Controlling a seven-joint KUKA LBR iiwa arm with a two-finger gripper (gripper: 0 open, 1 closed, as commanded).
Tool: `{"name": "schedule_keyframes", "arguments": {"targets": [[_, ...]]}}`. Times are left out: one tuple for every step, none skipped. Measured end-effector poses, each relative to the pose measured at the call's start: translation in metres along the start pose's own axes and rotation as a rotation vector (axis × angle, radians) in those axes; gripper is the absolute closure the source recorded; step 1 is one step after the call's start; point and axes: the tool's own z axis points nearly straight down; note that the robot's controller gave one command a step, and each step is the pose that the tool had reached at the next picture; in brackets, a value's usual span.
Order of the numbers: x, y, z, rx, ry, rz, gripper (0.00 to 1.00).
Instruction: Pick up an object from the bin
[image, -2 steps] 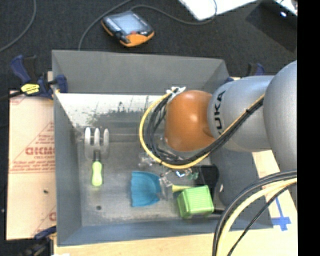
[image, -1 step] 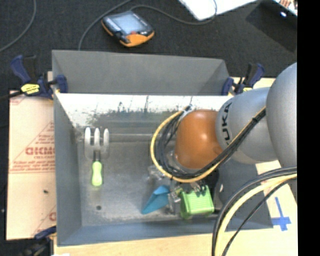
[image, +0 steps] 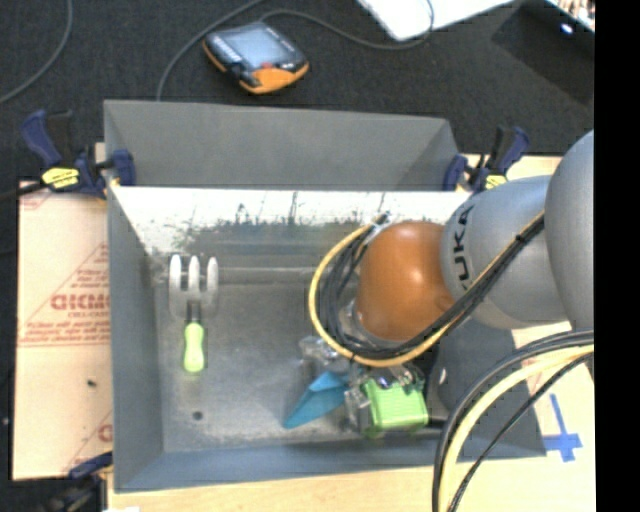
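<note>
at the bin's (image: 250, 370) front right: blue wedge (image: 312, 402), tip toward the view's left, lying just front of the gripper (image: 338, 362). green block (image: 396, 408) just beside it. gripper's state: cannot tell.

Speckled grey bin (image: 250, 340): blue wedge (image: 312, 403), green block (image: 397, 408) (white tool (image: 193, 285), lime handle).

The gripper (image: 338, 368) hangs low in the bin's (image: 250, 345) near right part, just above a blue wedge (image: 312, 403) beside a green block (image: 398, 406). Well apart to the left lies a green-handled tool (image: 193, 312) (white head toward the far wall).
</note>
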Motion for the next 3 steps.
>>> {"name": "schedule_keyframes", "arguments": {"targets": [[0.0, 0.0, 0.0, -0.001, -0.001, 0.005, 1.0], [-0.021, 0.002, -0.067, 0.002, -0.01, 0.021, 1.0], [-0.069, -0.071, -0.009, 0.004, -0.012, 0.045, 1.0]]}}
